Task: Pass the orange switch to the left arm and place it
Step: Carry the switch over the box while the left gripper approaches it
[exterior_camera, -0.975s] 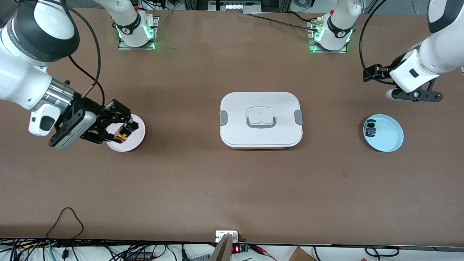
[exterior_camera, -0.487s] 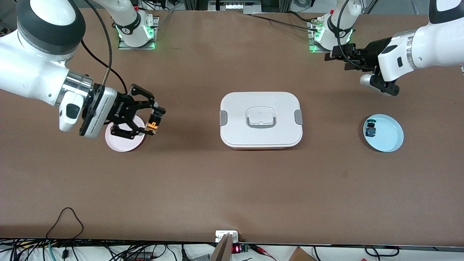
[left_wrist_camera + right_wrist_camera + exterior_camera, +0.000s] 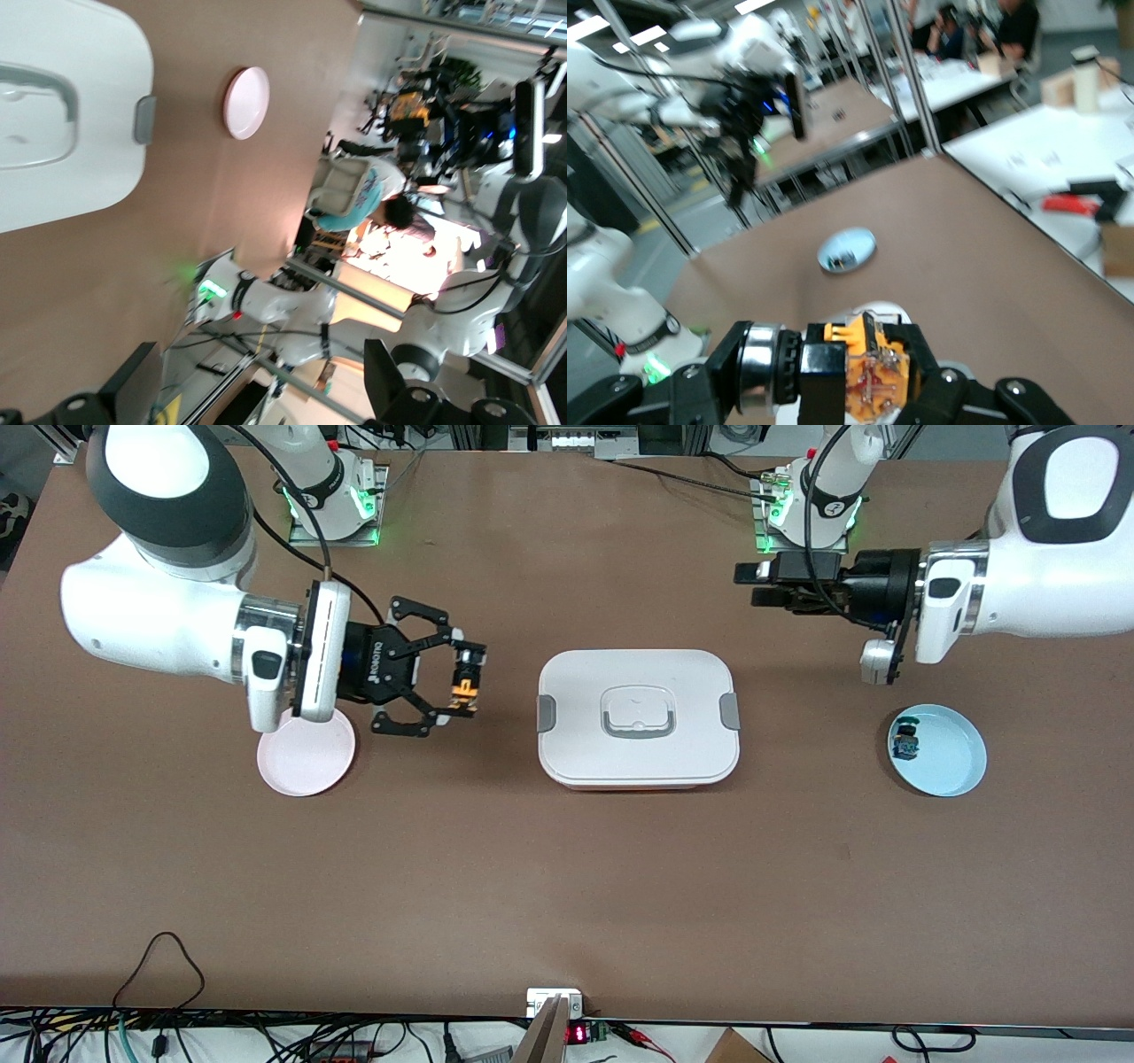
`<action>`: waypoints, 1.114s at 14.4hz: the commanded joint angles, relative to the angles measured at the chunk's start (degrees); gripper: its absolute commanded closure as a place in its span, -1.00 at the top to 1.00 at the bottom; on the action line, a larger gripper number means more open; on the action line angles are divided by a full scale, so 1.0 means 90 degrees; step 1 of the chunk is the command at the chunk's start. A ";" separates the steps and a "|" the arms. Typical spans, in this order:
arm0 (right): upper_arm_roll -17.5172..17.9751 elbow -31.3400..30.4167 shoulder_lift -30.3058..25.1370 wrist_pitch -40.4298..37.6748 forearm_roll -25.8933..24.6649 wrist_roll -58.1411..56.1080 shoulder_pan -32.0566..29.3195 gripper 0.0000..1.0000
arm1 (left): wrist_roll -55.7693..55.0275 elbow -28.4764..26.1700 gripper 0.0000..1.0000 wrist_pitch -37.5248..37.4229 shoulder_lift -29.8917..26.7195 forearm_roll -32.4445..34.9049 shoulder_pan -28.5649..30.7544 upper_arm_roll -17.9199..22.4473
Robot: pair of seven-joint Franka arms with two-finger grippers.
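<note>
Your right pincer (image 3: pixel 464 680) is turned level, fingers pointing along the table toward the left arm's end, and clamped on the orange switch (image 3: pixel 462 690), which sits crosswise between the fingertips. Your left pincer (image 3: pixel 753 584) is also turned level, wrist rolled sideways, pointing back toward the right pincer; it carries nothing, and both pincers ride up in the air
</note>
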 commanded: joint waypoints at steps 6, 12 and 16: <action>-0.0033 -0.0341 0.0242 -0.0634 0.2460 -0.1780 0.0352 -1.00 | -0.0086 -0.0205 1.00 0.2140 -0.0066 -0.2352 -0.0015 -0.1107; -0.0033 -0.0380 0.0252 -0.0615 0.3300 -0.2093 0.0635 -1.00 | 0.0420 -0.0127 1.00 0.3691 0.0255 -0.3389 -0.0034 -0.1839; -0.0033 -0.0371 0.0242 -0.0576 0.3361 -0.2250 0.0752 -1.00 | 0.0500 -0.0098 1.00 0.4824 0.0266 -0.3379 -0.0161 -0.2269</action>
